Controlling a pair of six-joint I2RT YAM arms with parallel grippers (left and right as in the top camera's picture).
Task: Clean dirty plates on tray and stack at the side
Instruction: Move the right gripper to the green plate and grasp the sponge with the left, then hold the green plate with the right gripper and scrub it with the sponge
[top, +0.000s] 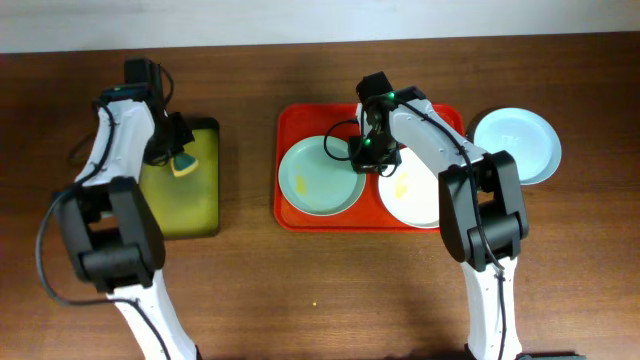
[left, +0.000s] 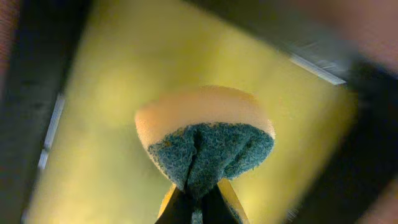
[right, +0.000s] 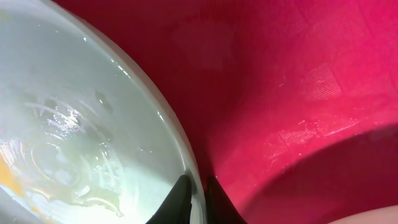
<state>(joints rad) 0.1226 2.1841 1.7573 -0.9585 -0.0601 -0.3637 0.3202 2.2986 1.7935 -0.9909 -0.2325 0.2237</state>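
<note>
Right hand is down inside the tray, closed on the right-side rim of the green plate. From the wrist cam you can see its two dark fingers sitting one on each side of the rim, so it's pinching the edge, not just hovering. That plate lies in the left half of the tray, and up close its surface looks wet and streaky, with a bit of yellowish smear near the lower left.

White plate is right beside it in the right half of the tray, with a yellow smear on its left part. I can't tell from above whether the two plates actually touch, since the arm covers the gap. Blue plate is off the tray, on the table just past the tray's right edge.

Left hand is over at the green tray, well apart from the plates. It's squeezed shut on a sponge. The wrist cam shows the sponge bunched up between the fingertips, yellow side further out, blue-green scrubby side nearer the fingers, and the green tray blurry behind it.
</note>
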